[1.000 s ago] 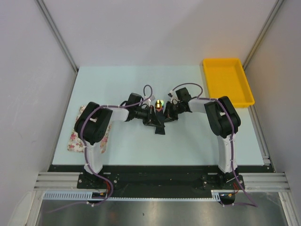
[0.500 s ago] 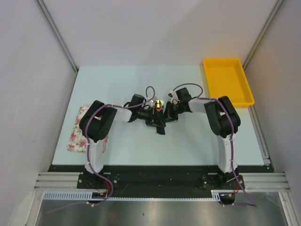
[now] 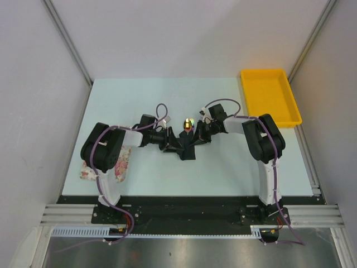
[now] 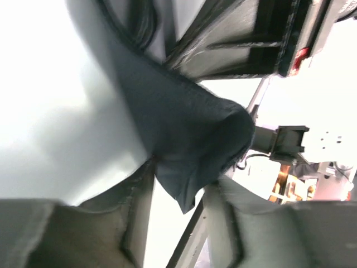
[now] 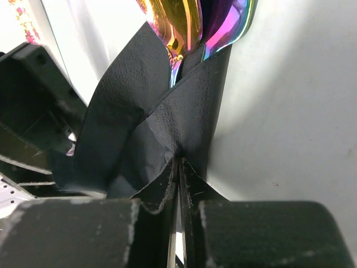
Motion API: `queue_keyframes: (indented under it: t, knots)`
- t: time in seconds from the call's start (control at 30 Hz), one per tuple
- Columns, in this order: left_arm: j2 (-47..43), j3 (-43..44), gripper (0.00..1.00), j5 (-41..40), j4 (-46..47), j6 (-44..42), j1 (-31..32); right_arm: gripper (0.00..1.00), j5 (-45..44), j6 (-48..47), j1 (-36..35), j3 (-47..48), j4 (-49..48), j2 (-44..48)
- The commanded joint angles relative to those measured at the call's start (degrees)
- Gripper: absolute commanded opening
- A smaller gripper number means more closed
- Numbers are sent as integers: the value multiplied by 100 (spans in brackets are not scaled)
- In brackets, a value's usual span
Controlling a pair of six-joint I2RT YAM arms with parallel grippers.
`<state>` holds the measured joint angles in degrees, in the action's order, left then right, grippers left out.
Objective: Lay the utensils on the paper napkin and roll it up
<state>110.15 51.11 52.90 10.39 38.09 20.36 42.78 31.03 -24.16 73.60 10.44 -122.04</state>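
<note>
The black paper napkin (image 3: 188,151) lies crumpled at mid-table between both grippers. The utensils (image 3: 188,122) stick out of its far end, only their shiny gold ends showing. In the right wrist view the iridescent gold ends (image 5: 187,22) poke from the napkin's folds (image 5: 189,111). My right gripper (image 3: 196,135) is shut, pinching a napkin fold (image 5: 178,164). My left gripper (image 3: 169,140) is at the napkin's left side. In the left wrist view a thick napkin fold (image 4: 189,139) sits between its fingertips (image 4: 179,178), which are spread apart around it.
A yellow tray (image 3: 269,95) stands at the table's back right. A pink-and-white floral cloth mat (image 3: 121,166) lies at the left, partly under my left arm. The table's near edge runs just in front of the arm bases.
My left arm has drawn back to the left, and the napkin's left side now stretches out that way. The right arm has stayed put.
</note>
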Motion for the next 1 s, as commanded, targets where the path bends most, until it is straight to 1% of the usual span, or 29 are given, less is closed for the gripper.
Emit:
queue_keyframes:
  t: [0.0, 0.1, 0.13, 0.3, 0.33, 0.4, 0.43, 0.5, 0.53, 0.6, 0.63, 0.77, 0.83, 0.97]
  knots:
    - [-292, -163, 52, -8, -81, -196, -41, 7, -859, -237, -124, -109, 204, -294]
    - [-310, -163, 60, 27, -29, -152, -41, 7, -877, -255, -124, -101, 222, -259]
    - [-318, -146, 61, 27, -20, -144, -41, 8, -877, -264, -141, -83, 231, -250]
    - [-406, -66, 62, -43, -90, -143, -41, 8, -930, -281, -168, -57, 257, -215]
    - [-406, -58, 60, -130, -107, -144, -41, 8, -930, -290, -176, -57, 248, -215]
    - [-354, 30, 54, -306, -361, -275, -15, 8, -930, -290, -185, -57, 248, -224]
    - [-310, 178, 47, -411, -528, -362, 38, 8, -921, -281, -194, -57, 248, -224]
    - [-179, 320, 39, -614, -897, -591, 82, 8, -877, -255, -203, -48, 240, -215]
    - [-143, 407, 28, -667, -1003, -653, 117, 8, -834, -255, -220, -48, 231, -172]
    - [-55, 470, 17, -843, -1276, -680, 126, 9, -807, -246, -247, -57, 196, -84]
    - [6, 522, 10, -895, -1433, -749, 126, 9, -720, -229, -256, -74, 161, -40]
    - [42, 523, 2, -1063, -1549, -811, 126, 10, -508, -97, -308, -118, 55, 224]
    - [33, 522, 0, -1081, -1567, -829, 126, 11, -447, -35, -335, -153, -6, 286]
    - [24, 523, 0, -1072, -1567, -829, 126, 10, -446, -35, -422, -153, 2, 269]
